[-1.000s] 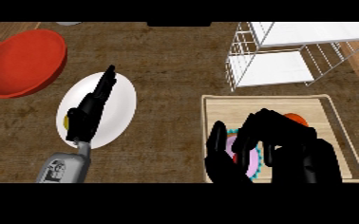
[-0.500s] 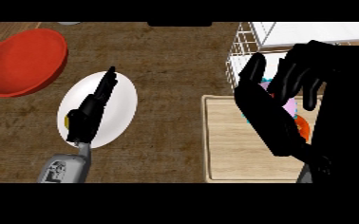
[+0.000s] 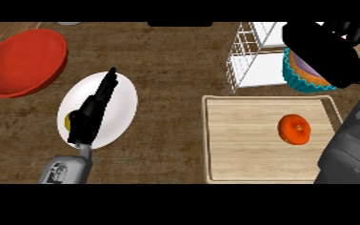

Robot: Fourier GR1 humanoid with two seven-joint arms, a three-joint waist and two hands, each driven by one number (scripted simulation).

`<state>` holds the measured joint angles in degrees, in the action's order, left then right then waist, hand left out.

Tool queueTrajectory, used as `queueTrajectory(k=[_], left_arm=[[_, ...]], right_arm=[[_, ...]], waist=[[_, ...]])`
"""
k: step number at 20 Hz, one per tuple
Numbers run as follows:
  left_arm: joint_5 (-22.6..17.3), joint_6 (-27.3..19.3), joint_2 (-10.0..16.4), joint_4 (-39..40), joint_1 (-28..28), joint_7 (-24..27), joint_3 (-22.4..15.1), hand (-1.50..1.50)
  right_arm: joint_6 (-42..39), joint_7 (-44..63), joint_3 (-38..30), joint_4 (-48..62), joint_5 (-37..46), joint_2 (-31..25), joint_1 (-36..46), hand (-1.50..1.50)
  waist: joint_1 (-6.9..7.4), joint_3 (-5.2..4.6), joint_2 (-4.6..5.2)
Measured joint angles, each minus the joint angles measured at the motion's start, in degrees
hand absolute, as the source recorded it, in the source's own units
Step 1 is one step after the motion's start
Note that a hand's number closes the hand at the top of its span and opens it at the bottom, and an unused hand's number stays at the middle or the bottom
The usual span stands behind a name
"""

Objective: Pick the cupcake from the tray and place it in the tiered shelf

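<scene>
While the right hand hangs over the desk's far right corner, its fingers curl down round the cupcake and pinch it from above; only the teal wrapper and a sliver of purple frosting show beneath the black palm. That cupcake is off the tray, held just past the tray's far right corner and against the right side of the tiered shelf (whether it touches a shelf level I cannot tell). Made of white wire with pale flat levels, the tiered shelf stands at the desk's far edge, just beyond the tray's far edge. On the tray, a wooden board with a raised rim at the desk's near right, lies one round orange fruit, towards its right side; the right forearm crosses the tray's near right corner. Over on the desk's left half, the left hand lies above a white plate, its fingers straight and pressed together, pointing at the far edge, holding nothing; a small yellow thing peeps out beside the hand at the plate's left rim. A red bowl sits in the far left corner, near the plate but not touching it.
</scene>
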<state>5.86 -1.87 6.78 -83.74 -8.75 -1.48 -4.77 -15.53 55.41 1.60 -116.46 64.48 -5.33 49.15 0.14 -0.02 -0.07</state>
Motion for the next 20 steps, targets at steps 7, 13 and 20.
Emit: queueTrajectory(k=[7, 13, 20], left_arm=[[0.4, 0.3, -0.39, 0.89, -0.46, 0.4, 0.54, 0.0], [0.16, 1.34, -0.06, 0.13, -1.0, -0.45, 1.26, 0.0], [0.93, 1.1, -0.74, 1.73, -1.15, 0.95, 1.34, 0.0]], right_arm=[[1.54, -4.71, -3.31, 7.32, 0.01, -4.64, 2.56, 1.5], [6.52, -9.88, -4.71, 14.5, 0.93, -7.34, 2.61, 1.5], [17.61, -19.54, -4.19, 26.62, 3.24, -9.22, 2.52, 1.5]], waist=[[0.05, -0.02, 0.06], [0.13, -0.01, 0.1], [0.43, 0.0, 0.24]])
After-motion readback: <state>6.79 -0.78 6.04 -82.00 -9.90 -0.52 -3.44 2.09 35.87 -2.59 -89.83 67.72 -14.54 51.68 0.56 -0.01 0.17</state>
